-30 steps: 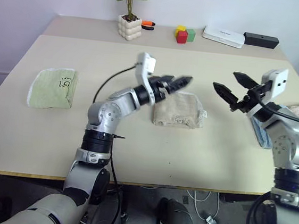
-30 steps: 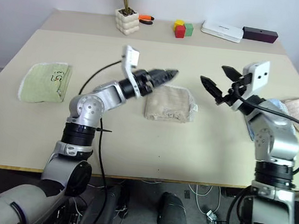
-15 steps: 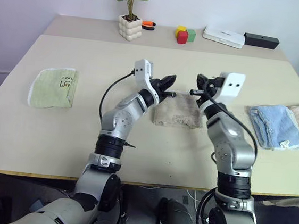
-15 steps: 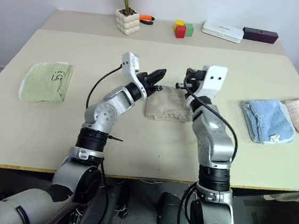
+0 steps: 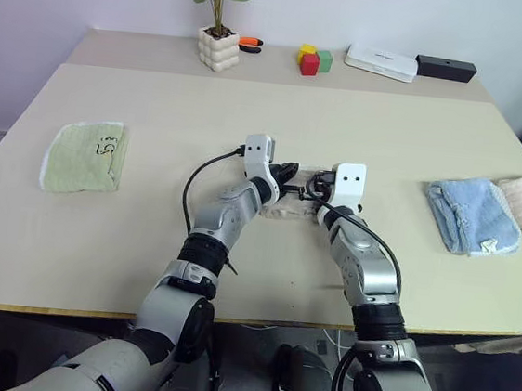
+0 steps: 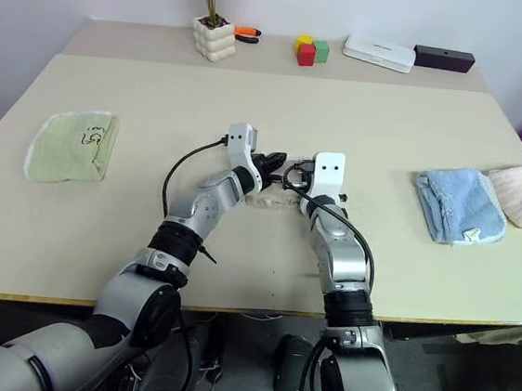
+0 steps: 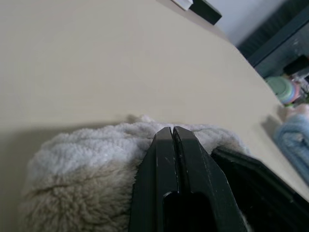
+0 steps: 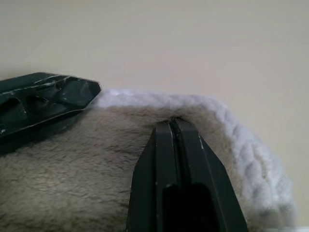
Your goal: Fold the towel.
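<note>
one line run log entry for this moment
stage: fold the towel | left tool: shut, on beige towel | right tool: shut, on same towel | towel: flat on table | fold: not yet done

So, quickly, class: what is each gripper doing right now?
Left gripper: shut, resting on the towel.
Right gripper: shut, resting on the towel.

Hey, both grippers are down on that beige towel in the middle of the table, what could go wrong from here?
Both the left gripper and the right gripper are shut over the towel; whether they pinch its pile is unclear, so it might slip free. They sit close together and could collide. The towel lies flat, so a pull might drag it rather than fold it.
</note>
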